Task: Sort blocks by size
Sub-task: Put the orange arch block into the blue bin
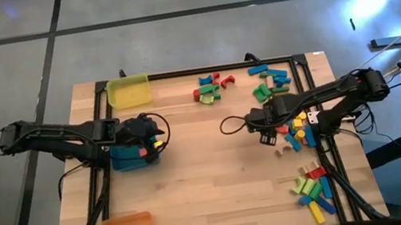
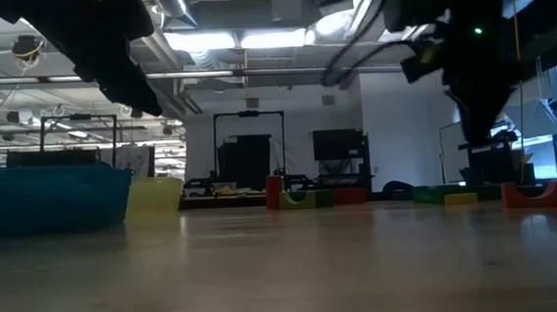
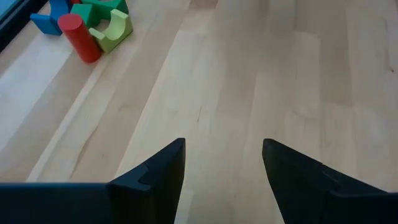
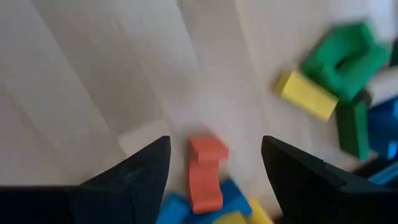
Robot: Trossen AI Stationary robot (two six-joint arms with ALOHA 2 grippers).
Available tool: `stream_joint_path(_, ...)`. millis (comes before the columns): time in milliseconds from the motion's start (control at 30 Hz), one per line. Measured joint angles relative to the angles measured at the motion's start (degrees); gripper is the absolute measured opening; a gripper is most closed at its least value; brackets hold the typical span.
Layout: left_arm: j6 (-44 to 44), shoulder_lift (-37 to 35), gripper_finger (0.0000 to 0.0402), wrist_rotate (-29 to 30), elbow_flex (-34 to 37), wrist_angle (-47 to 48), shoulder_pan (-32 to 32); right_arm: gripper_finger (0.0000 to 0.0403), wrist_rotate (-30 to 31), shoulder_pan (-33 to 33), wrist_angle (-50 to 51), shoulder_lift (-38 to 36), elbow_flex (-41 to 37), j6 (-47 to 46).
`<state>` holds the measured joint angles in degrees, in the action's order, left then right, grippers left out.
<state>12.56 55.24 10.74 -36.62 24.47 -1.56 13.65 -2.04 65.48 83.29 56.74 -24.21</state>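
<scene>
Wooden table (image 1: 209,167) with scattered blocks (image 1: 309,188) and three trays (image 1: 129,92)

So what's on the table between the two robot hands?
Nothing: from above, bare wood lies between the left hand and right hand.

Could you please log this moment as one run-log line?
left claw: open, empty, over blue tray | right claw: open, above red block | trays: red and yellow blocks visible inside blue one

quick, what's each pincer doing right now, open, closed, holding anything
Left pincer: open, empty, over the blue tray.
Right pincer: open, empty, hanging above a red block at the pile's edge.
</scene>
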Motion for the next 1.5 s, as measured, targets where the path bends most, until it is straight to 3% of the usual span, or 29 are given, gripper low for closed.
stream_joint_path(500, 0.0, 0.0, 0.0198, 0.0, 0.0, 0.1, 0.0, 0.0254, -7.7, 10.3, -3.7, 0.0, -8.7, 3.9)
stream_joint_path(633, 0.0, 0.0, 0.0198, 0.0, 0.0, 0.1, 0.0, 0.0254, -10.8, 11.6, -7.5, 0.1, -11.3, 5.3)
stream_joint_path(867, -0.7, 0.0, 0.0198, 0.0, 0.0, 0.1, 0.0, 0.0252, -10.5, 11.6, -12.6, 0.1, -14.4, 6.5)
stream_joint_path(1367, -0.7, 0.0, 0.0198, 0.0, 0.0, 0.1, 0.0, 0.0145, -11.2, 11.5, -18.1, 0.0, -18.5, 6.7)
stream_joint_path(1500, -0.6, 0.0, 0.0198, 0.0, 0.0, 0.1, 0.0, 0.0138, -11.1, 11.5, -18.3, 0.1, -18.5, 6.9)
